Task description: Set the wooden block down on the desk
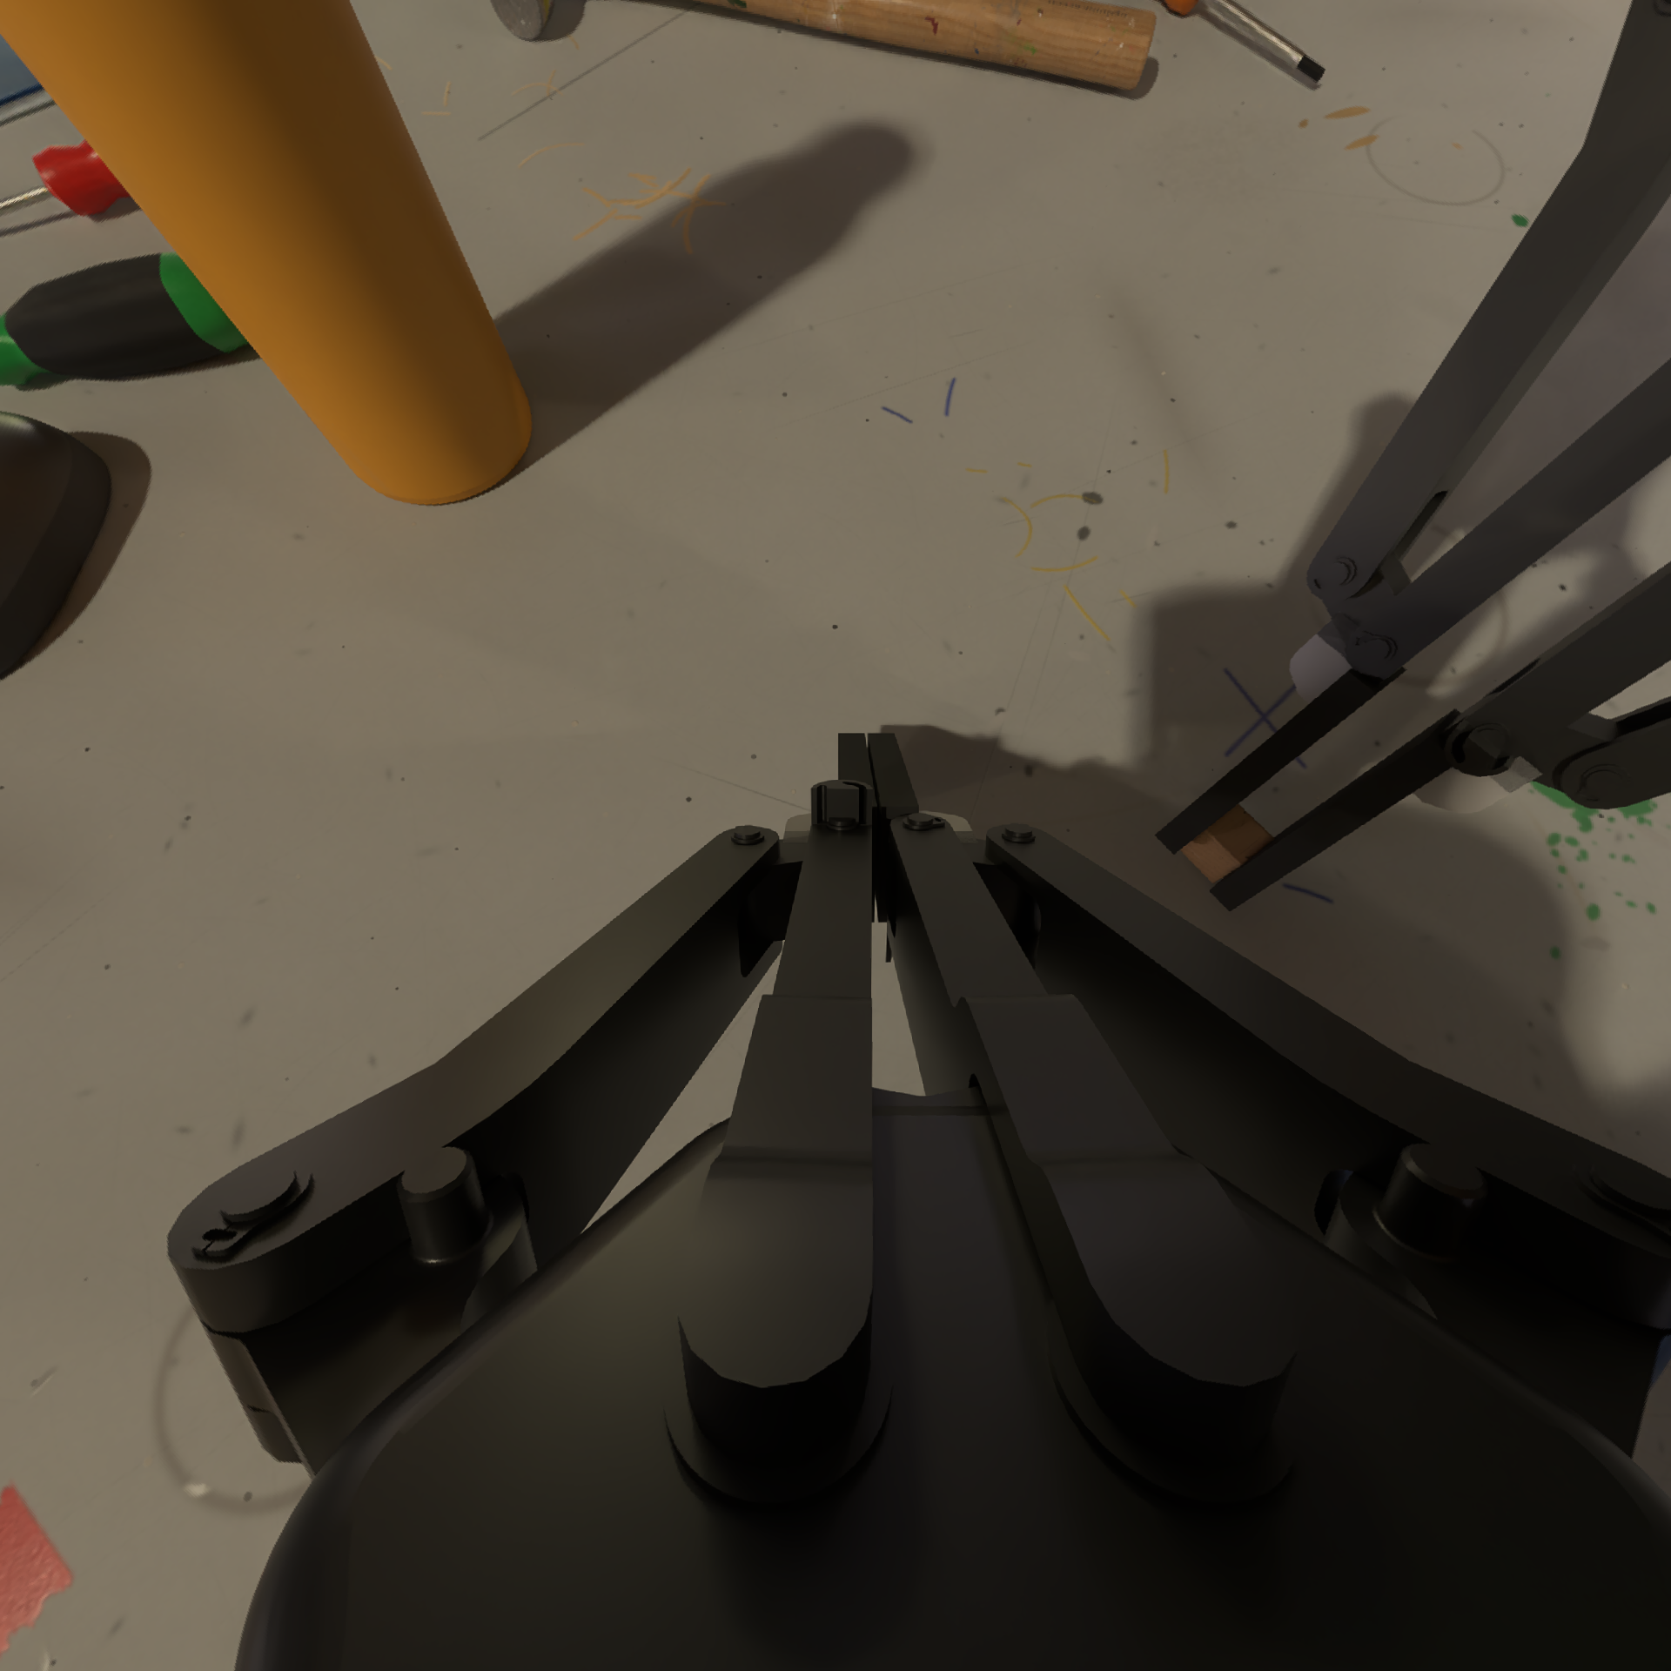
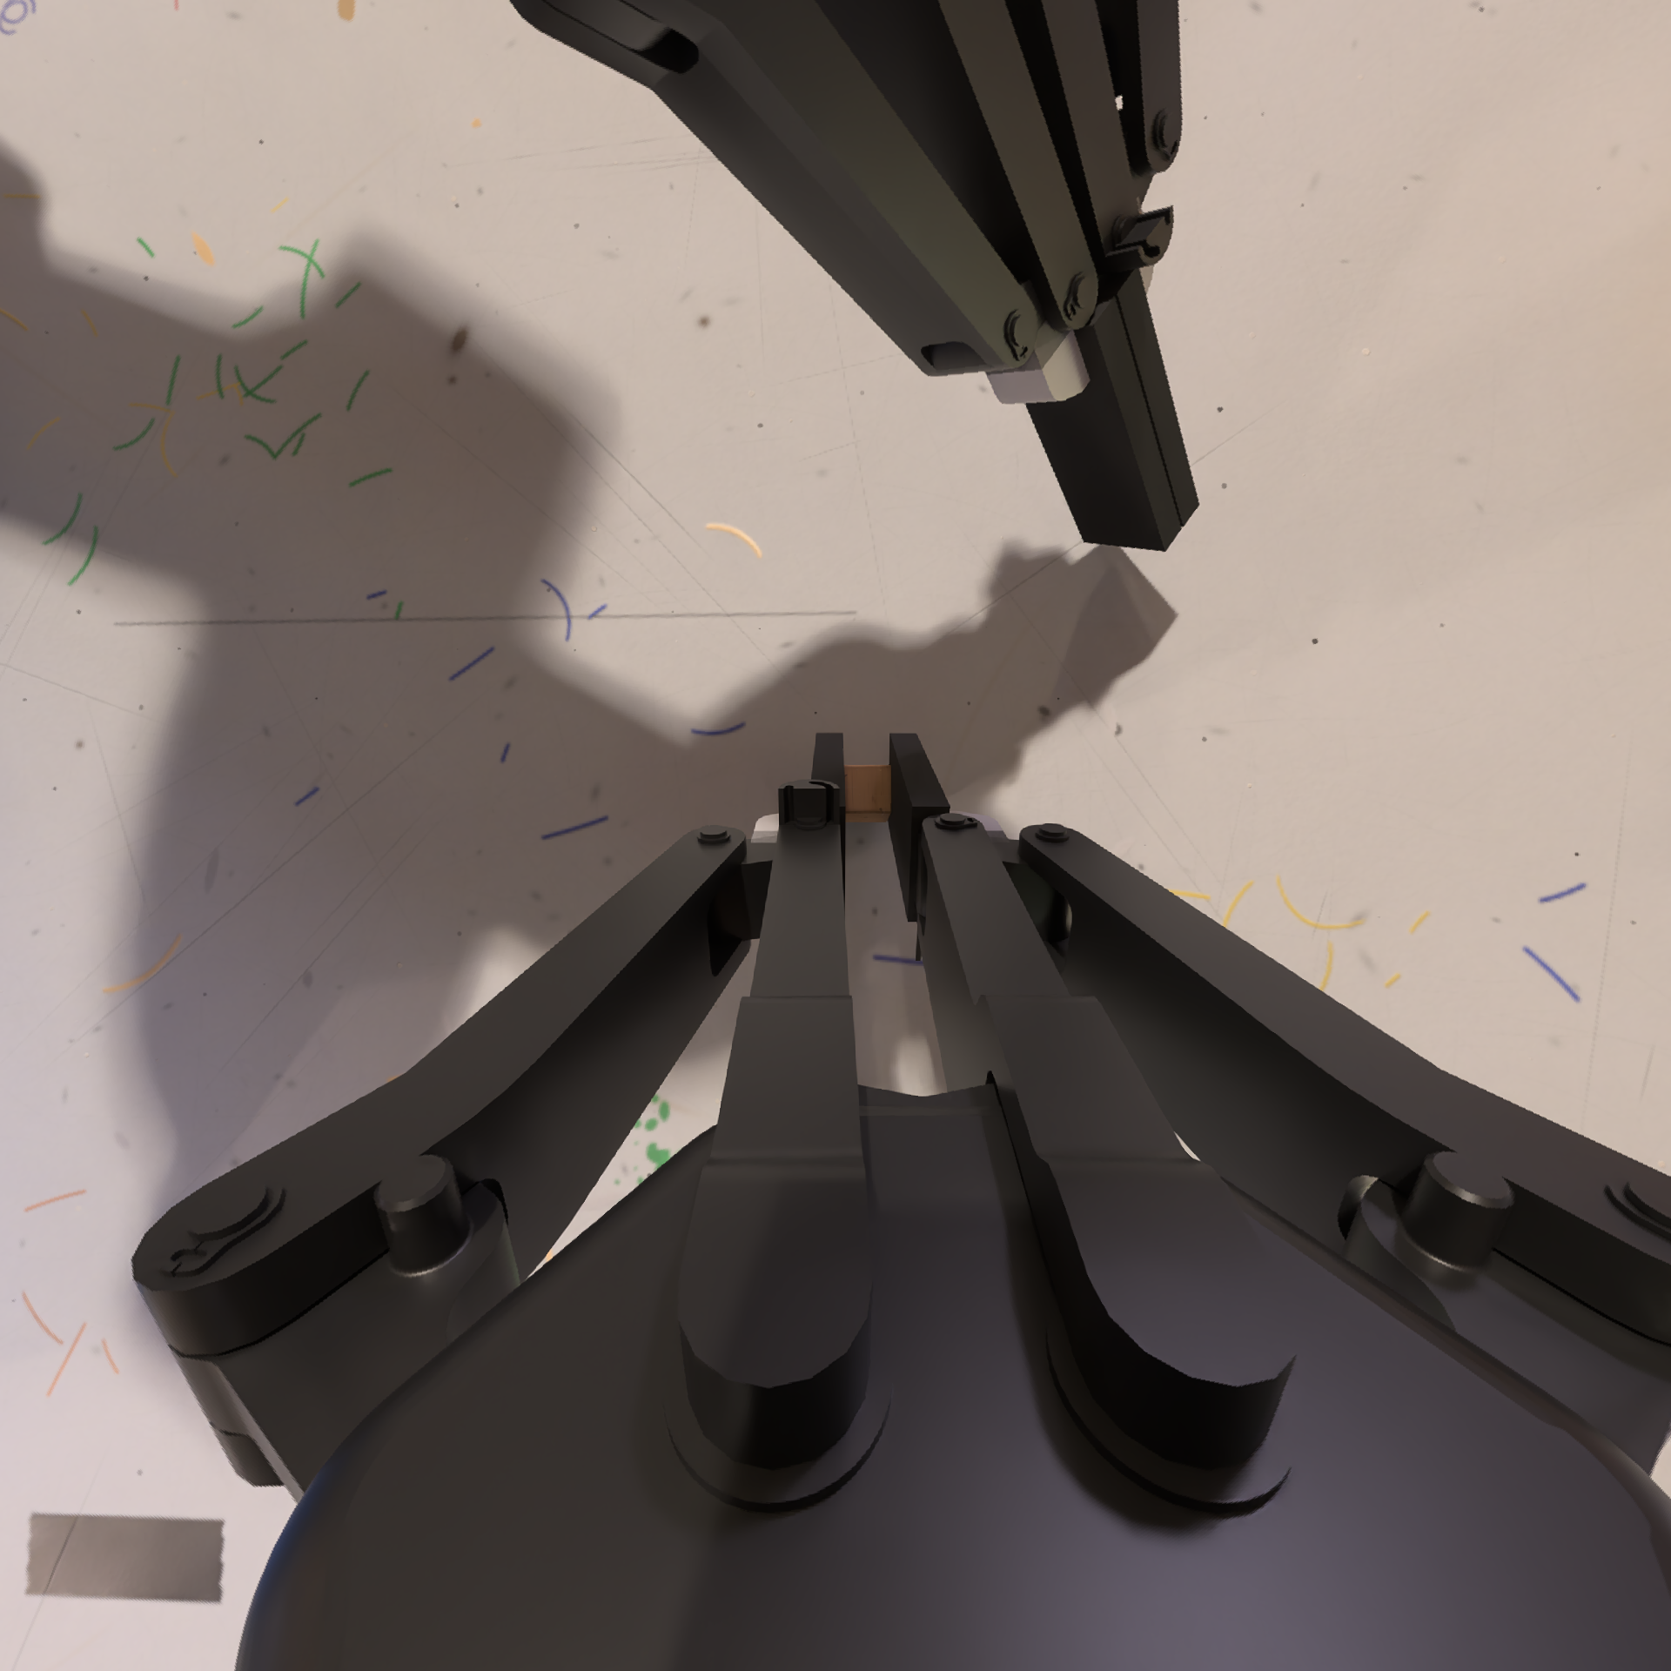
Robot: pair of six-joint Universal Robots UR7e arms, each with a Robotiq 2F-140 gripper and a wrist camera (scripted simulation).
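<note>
Block of pale wood sits clamped between the fingertips of my right end effector, whose jaws are narrowed to the block's width. From the left wrist camera I see the same block near the tips of those fingers, just above the grey, paint-flecked worktop; I cannot tell whether it touches the surface. My left end effector has its jaws pressed fully together with nothing between them, hovering near the right one. Farther off on the worktop I see an orange cylinder standing, a green-and-black screwdriver handle beside it, and a wooden-handled hammer.
</note>
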